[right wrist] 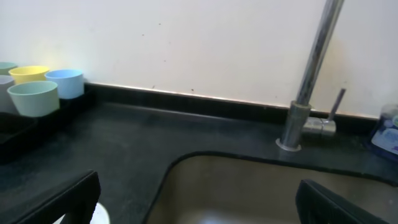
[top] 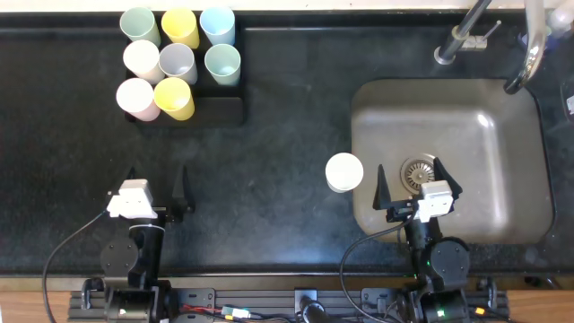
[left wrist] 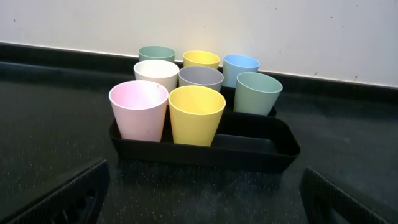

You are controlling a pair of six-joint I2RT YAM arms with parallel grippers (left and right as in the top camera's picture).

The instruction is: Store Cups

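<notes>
A black tray (top: 224,109) at the back left of the dark counter holds several pastel cups (top: 174,98) standing upright; its front right slot is bare. In the left wrist view the tray (left wrist: 249,146) and its cups (left wrist: 196,115) lie straight ahead, some way off. My left gripper (top: 159,175) is open and holds nothing, near the counter's front. A lone white cup (top: 344,172) stands on the counter by the sink's left rim. My right gripper (top: 411,172) is open over the sink, just right of that cup; a sliver of the cup (right wrist: 95,214) shows beside one finger.
A steel sink (top: 502,206) takes up the right side, with a faucet (top: 466,31) behind it and a blue item (top: 568,99) at the far right edge. Open dark counter lies between the tray and the sink. A white wall runs along the back.
</notes>
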